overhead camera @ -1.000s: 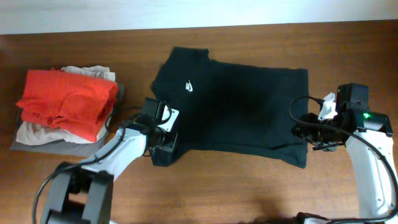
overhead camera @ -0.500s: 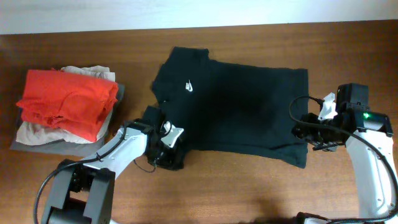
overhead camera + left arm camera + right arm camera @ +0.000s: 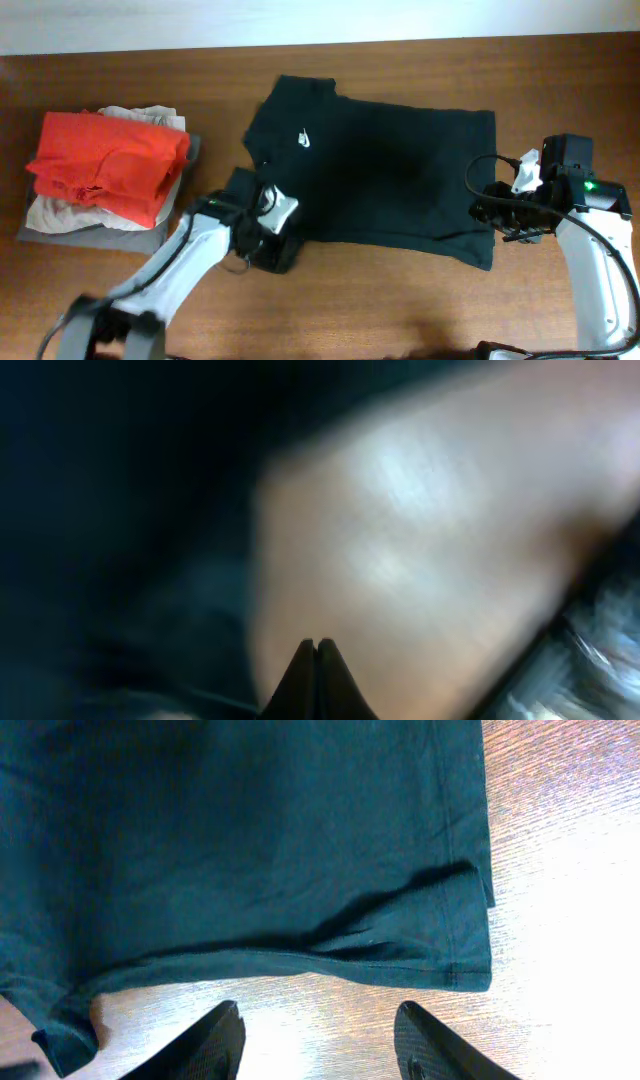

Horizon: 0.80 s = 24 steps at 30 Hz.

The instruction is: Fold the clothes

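The black shirt [image 3: 390, 180] lies spread flat on the worktop [image 3: 400, 300], between the two pincers, its small white logo [image 3: 303, 138] up and away from the left pincer [image 3: 265, 232]. That pincer sits low over the shirt's near left corner, where the cloth bunches into a dark lump under it. In the left wrist view, which is badly blurred, its fingertips [image 3: 316, 665] meet with no gap. Dark cloth [image 3: 100, 510] fills the side left of them and bare wood [image 3: 420, 530] shows beyond, and I cannot tell whether any cloth is caught between the tips.

The right pincer [image 3: 492, 212] is at the shirt's opposite end, just beside the lower right corner. In the right wrist view its two fingers [image 3: 225, 1040] stand well apart over bare wood with nothing between them. The shirt's stitched hem [image 3: 400, 970] runs across just ahead of them, with a shallow crease rising into the cloth. To the right of that hem the worktop [image 3: 560, 920] is bare.

Well off to the far side of the left pincer, away from the shirt, stands a pile of folded clothes. A red garment [image 3: 105, 160] is on top, a beige one [image 3: 140, 115] shows beneath it, and a grey one [image 3: 90, 232] is at the bottom. The pile does not touch the shirt or the left arm. A black cable [image 3: 478, 170] loops from the right arm across the shirt's right edge.
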Motion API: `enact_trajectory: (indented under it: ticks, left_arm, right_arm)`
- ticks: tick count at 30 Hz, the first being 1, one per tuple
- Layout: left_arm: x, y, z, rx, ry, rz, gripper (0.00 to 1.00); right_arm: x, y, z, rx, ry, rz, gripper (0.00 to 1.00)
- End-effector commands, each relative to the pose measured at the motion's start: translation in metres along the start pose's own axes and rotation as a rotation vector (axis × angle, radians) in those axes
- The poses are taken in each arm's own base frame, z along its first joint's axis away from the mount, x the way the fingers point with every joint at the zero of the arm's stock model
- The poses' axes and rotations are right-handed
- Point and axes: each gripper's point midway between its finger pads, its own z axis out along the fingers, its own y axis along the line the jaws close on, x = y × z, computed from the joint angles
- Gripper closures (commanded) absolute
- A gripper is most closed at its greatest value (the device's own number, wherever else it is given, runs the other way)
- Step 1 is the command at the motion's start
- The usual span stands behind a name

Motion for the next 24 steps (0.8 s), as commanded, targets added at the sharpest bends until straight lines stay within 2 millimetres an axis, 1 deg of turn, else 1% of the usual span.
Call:
enact_trajectory:
  ticks: [1, 4, 7, 9, 11, 12, 14, 17, 18, 19, 21, 24]
  left_arm:
    - [-0.042, 0.053, -0.036, -0.379, -0.170, 0.043, 0.95]
    - [-0.063, 0.061, -0.035, -0.400, -0.246, 0.046, 0.92]
    - [-0.072, 0.067, -0.020, -0.387, -0.251, 0.049, 0.91]
    - [-0.067, 0.070, -0.006, -0.361, -0.214, 0.040, 0.90]
    - [-0.057, 0.072, 0.009, -0.338, -0.156, 0.024, 0.90]
    - [-0.049, 0.071, 0.019, -0.306, -0.115, 0.013, 0.90]
    - [-0.040, 0.067, 0.027, -0.264, -0.077, 0.001, 0.90]
    - [-0.026, 0.050, 0.031, -0.166, -0.022, -0.020, 0.90]
    - [-0.020, 0.040, 0.032, -0.113, 0.006, -0.034, 0.91]
    - [-0.010, 0.026, 0.031, -0.037, 0.044, -0.046, 0.94]
    - [0.001, 0.009, 0.027, 0.048, 0.093, -0.051, 0.98]
    - [0.010, -0.010, 0.017, 0.131, 0.134, -0.068, 0.98]
  right_arm:
    - [-0.001, -0.001, 0.000, 0.008, -0.005, 0.001, 0.46]
    - [-0.001, -0.001, 0.000, 0.008, -0.004, 0.002, 0.47]
    - [-0.001, -0.001, 0.000, 0.008, -0.004, 0.003, 0.47]
    - [0.000, -0.001, 0.000, 0.009, -0.003, 0.005, 0.47]
    - [0.001, -0.001, 0.000, 0.009, 0.001, 0.005, 0.47]
    - [0.001, -0.001, 0.000, 0.010, 0.004, 0.006, 0.47]
    - [0.002, -0.001, 0.000, 0.011, 0.006, 0.007, 0.47]
    - [0.002, -0.001, 0.000, 0.011, 0.006, 0.007, 0.47]
    - [0.002, -0.001, 0.000, 0.011, 0.006, 0.007, 0.47]
    - [0.001, -0.001, 0.000, 0.011, 0.005, 0.007, 0.47]
    - [0.001, -0.001, 0.000, 0.010, 0.002, 0.006, 0.47]
    - [-0.001, -0.001, 0.000, 0.008, -0.005, 0.004, 0.47]
